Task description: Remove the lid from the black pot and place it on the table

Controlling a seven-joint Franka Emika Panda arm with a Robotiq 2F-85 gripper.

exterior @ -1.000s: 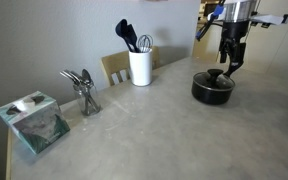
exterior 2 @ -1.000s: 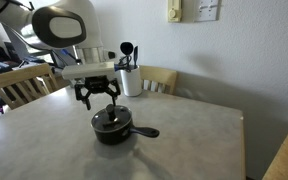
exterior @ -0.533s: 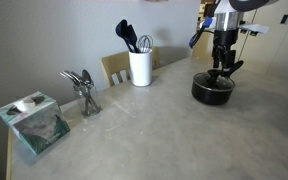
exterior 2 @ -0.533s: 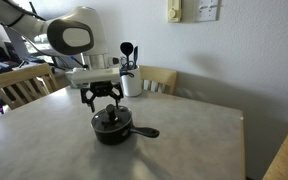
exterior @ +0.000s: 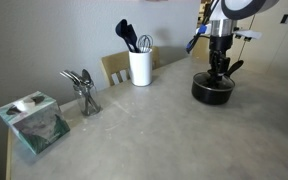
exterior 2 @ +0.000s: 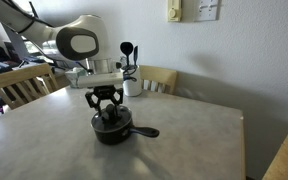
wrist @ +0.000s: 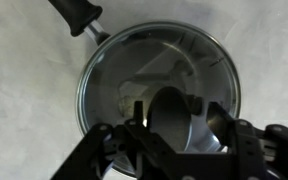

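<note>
Since a second ago the arm has come down and the gripper (exterior: 219, 72) has dropped closer onto the pot, which has not shifted. Nearest in an exterior view is a tissue box (exterior: 31, 122) at the table (exterior: 154, 130) edge, with a bunch of metal spoons (exterior: 81, 90) standing just behind it. Further back the black pot (exterior: 212, 92) sits on the table with the glass lid (exterior: 213, 81) on it, not lifted. The gripper (exterior 2: 106, 108) hangs straight down over the lid (exterior 2: 111, 122), fingers spread apart either side of the lid's centre; contact with the knob cannot be told. The pot's (exterior 2: 112, 132) long handle (exterior 2: 144, 131) sticks out sideways, clear of the gripper. The wrist view shows the lid (wrist: 154, 60) seated inside its metal rim, the handle (wrist: 76, 14) at the top left and the parted gripper (wrist: 174, 140) at the bottom edge. Behind stand a white utensil holder (exterior: 140, 67) with dark tools in it and, beyond the table's far edge, a wooden chair (exterior: 114, 66).
</note>
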